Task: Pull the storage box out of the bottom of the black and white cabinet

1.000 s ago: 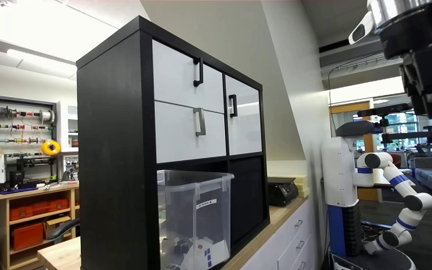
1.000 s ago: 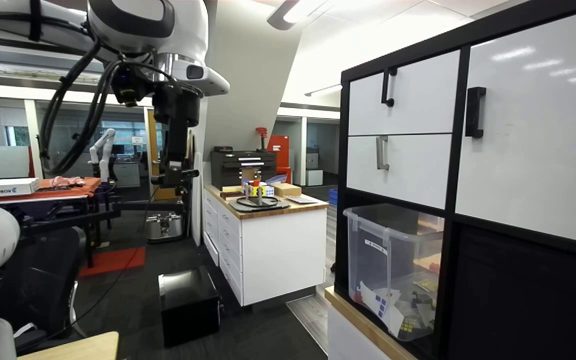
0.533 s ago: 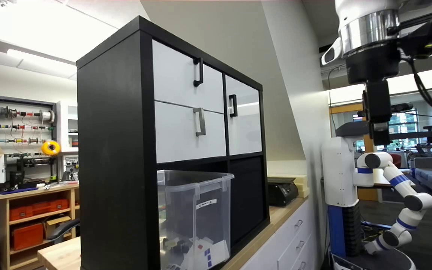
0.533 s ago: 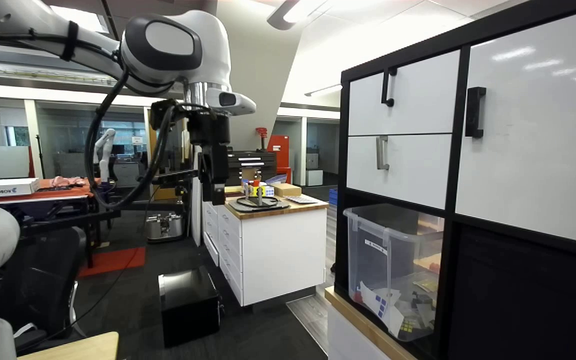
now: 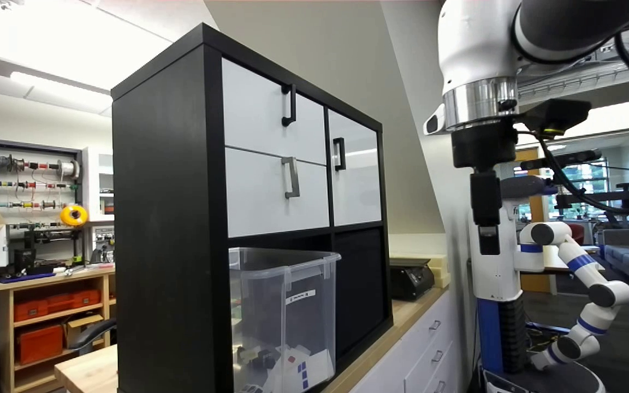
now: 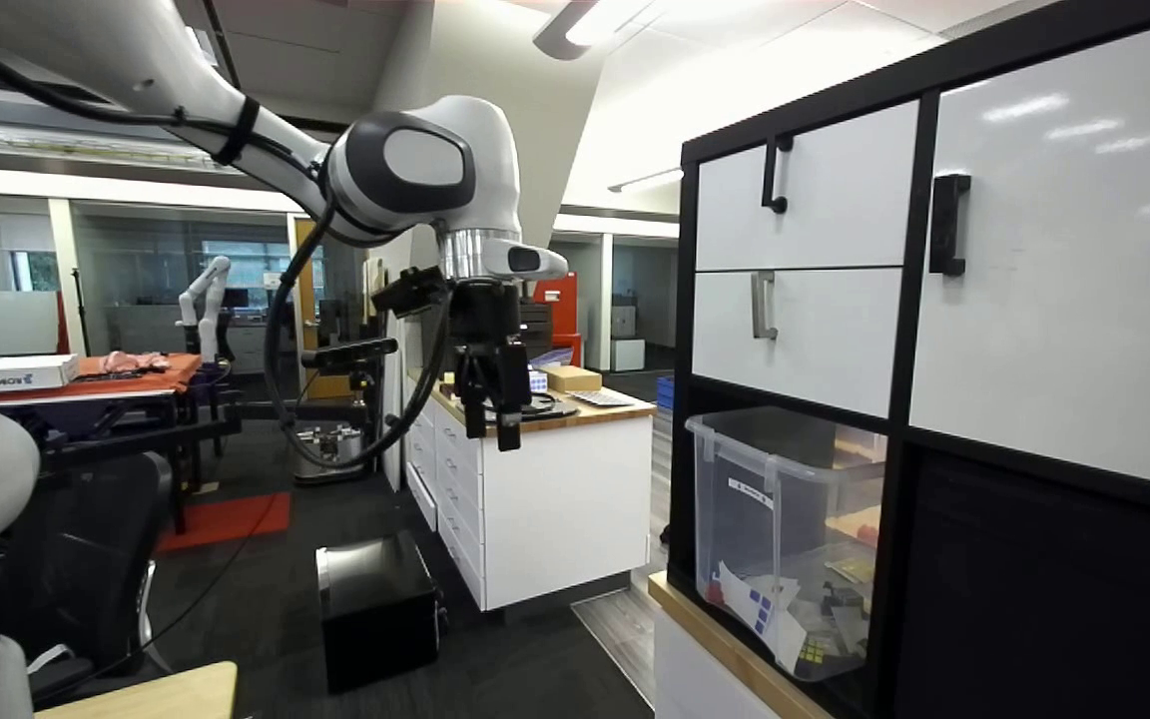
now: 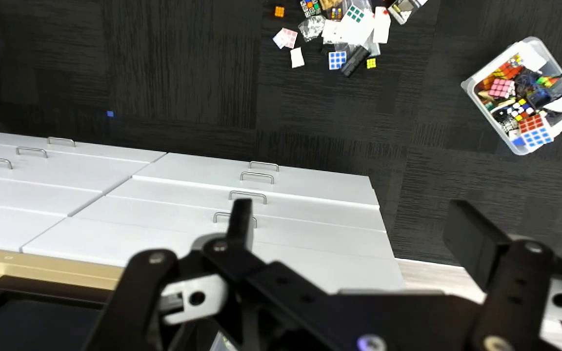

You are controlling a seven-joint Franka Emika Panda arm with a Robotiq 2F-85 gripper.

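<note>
Widely spread, the gripper [image 6: 492,429] could — if misaligned — be jammed against the storage box [image 6: 767,539], at its four o'clock in an exterior view.

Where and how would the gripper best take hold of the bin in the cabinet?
Probably at the middle of the front rim, from in front and above, the gripper straddling it. The bin is open on top and juts out of the cabinet, so that edge stands clear while its rear sits inside.

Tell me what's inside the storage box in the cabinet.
The storage box shows a white piece with blue squares, a yellow gridded item and unidentifiable dark bits; what lies beneath them is covered.
</note>
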